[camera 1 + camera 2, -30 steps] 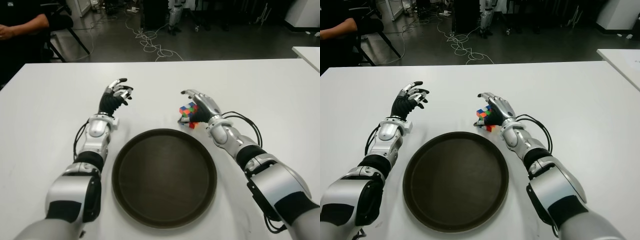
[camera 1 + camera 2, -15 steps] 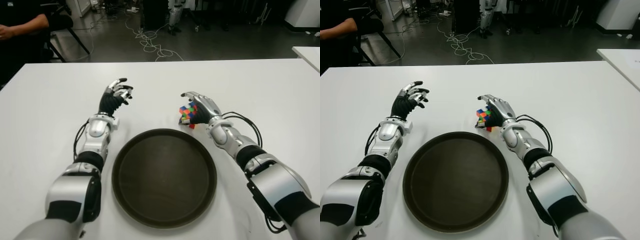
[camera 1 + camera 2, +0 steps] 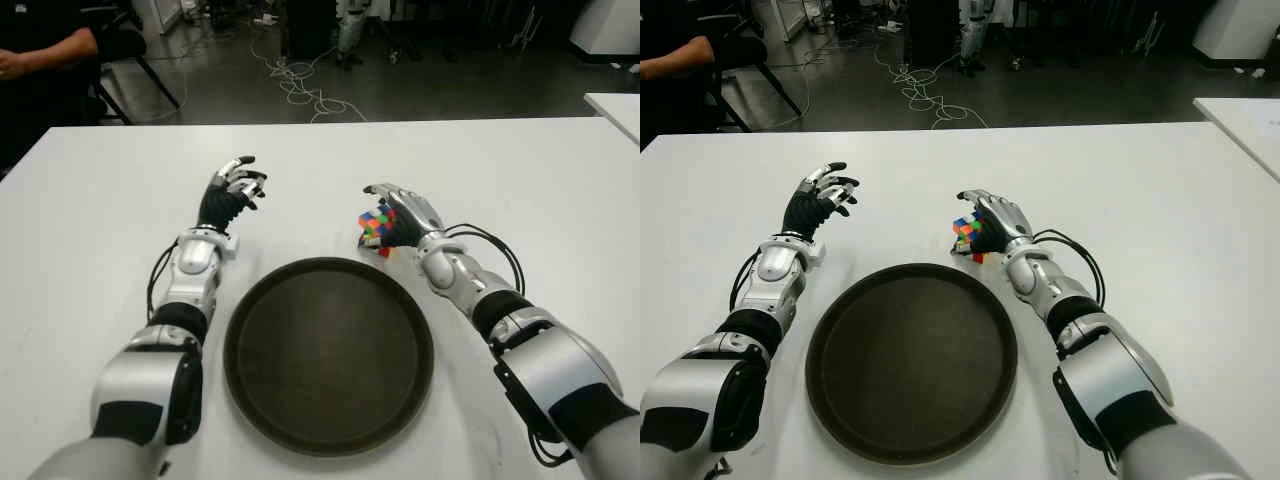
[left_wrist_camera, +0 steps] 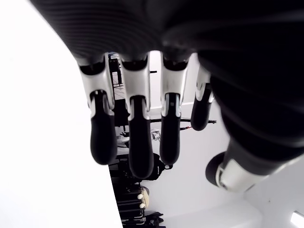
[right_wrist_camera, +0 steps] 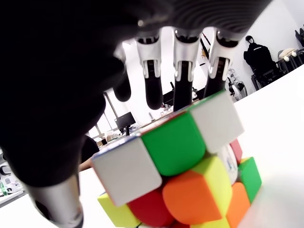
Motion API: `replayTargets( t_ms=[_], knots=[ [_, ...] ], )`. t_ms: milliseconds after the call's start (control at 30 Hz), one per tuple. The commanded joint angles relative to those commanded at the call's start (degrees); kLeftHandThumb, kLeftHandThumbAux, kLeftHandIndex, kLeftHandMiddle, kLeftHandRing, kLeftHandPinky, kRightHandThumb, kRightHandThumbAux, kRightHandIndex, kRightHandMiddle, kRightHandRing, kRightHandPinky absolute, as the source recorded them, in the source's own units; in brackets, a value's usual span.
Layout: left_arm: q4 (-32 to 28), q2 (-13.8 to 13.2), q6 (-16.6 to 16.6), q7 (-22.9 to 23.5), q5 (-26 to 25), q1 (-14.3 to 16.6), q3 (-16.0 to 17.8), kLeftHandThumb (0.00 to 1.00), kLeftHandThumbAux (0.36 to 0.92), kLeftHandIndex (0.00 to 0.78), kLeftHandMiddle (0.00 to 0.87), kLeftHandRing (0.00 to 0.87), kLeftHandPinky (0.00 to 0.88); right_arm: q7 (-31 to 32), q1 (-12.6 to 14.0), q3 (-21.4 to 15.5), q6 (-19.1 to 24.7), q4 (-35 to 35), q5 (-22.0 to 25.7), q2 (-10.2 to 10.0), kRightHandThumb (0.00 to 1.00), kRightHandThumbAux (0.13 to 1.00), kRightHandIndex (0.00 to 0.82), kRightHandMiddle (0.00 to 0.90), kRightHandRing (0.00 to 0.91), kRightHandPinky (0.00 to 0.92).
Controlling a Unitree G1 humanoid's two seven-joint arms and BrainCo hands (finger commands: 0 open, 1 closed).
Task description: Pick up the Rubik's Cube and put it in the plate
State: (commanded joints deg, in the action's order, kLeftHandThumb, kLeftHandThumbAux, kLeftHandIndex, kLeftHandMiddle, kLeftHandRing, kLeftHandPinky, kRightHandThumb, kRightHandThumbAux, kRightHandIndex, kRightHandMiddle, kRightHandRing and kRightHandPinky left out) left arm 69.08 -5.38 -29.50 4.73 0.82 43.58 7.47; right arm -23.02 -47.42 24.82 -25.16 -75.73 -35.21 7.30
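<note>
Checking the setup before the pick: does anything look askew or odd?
The Rubik's Cube is scrambled and sits tilted under the right hand, beyond the rim of the empty plate. The left hand hovers open, to the plate's far left. Nothing spilled or damaged.

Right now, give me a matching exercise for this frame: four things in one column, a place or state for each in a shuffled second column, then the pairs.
1. Rubik's Cube
2. plate
3. left hand
4. right hand

A. dark, nothing in it, between the arms
B. fingers loosely extended, holding nothing
C. on the table just beyond the plate's rim
D. cupped over the cube

Pairs: 1-C, 2-A, 3-B, 4-D
</note>
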Motion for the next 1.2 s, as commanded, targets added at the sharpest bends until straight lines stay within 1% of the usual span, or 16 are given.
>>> replayTargets(
  t_ms=[133,400,533,633,700,833,967,1000,1067,1200],
  knots=[
    [-0.04,0.05,-0.06,0.27,-0.21,-0.03,0.14,0.298,0.672,0.212,0.365,0.462,0.545,0.21,-0.05,-0.29,0.23,-0.10,0.17,-0.02,0.000,0.801,0.228,0.228,0.253,0.281],
    [-0.11,0.18,0.25,0.42,-0.55,-0.01,0.43,0.312,0.681,0.216,0.378,0.483,0.560,0.66,-0.38,-1.43,1.66,-0.35,0.97,0.19,0.000,0.773,0.215,0.210,0.235,0.260],
    [-0.19,0.24,0.46,0.31,-0.61,0.02,0.44,0.320,0.681,0.222,0.390,0.495,0.569,0.78,-0.44,-1.70,2.24,-0.54,1.27,0.20,0.000,0.790,0.231,0.212,0.237,0.269],
    [-0.28,0.25,0.62,0.20,-0.56,0.03,0.35,0.316,0.677,0.221,0.385,0.491,0.561,1.24,-0.49,-1.45,2.52,-0.65,1.09,0.20,0.000,0.802,0.233,0.209,0.232,0.256],
    [-0.31,0.22,0.73,0.18,-0.50,0.05,0.29,0.313,0.677,0.218,0.382,0.487,0.558,2.00,-0.67,-0.89,2.96,-0.73,0.57,0.33,0.000,0.801,0.227,0.207,0.229,0.250],
    [-0.35,0.15,0.83,0.05,-0.29,0.05,0.09,0.309,0.674,0.212,0.369,0.477,0.547,5.84,-1.45,1.64,4.26,-1.10,-1.63,0.84,0.000,0.788,0.205,0.203,0.218,0.226],
    [-0.37,0.16,0.81,0.00,-0.22,0.02,-0.01,0.307,0.672,0.212,0.363,0.474,0.543,8.94,-1.95,3.84,4.75,-1.16,-3.57,1.28,0.000,0.808,0.190,0.202,0.212,0.215],
    [-0.37,0.18,0.82,-0.02,-0.23,0.02,-0.02,0.307,0.672,0.213,0.363,0.474,0.543,10.81,-2.34,5.15,4.89,-1.23,-4.78,1.59,0.036,0.803,0.203,0.214,0.223,0.225],
    [-0.37,0.22,0.84,-0.05,-0.24,0.03,-0.02,0.310,0.681,0.216,0.371,0.479,0.547,12.96,-2.80,6.69,5.06,-1.29,-6.02,1.96,0.014,0.829,0.181,0.196,0.206,0.206],
    [-0.34,0.28,0.88,-0.06,-0.31,0.09,0.02,0.306,0.684,0.213,0.383,0.485,0.554,15.20,-3.45,9.22,4.82,-1.21,-7.60,2.56,0.002,0.839,0.165,0.180,0.195,0.197]
  ],
)
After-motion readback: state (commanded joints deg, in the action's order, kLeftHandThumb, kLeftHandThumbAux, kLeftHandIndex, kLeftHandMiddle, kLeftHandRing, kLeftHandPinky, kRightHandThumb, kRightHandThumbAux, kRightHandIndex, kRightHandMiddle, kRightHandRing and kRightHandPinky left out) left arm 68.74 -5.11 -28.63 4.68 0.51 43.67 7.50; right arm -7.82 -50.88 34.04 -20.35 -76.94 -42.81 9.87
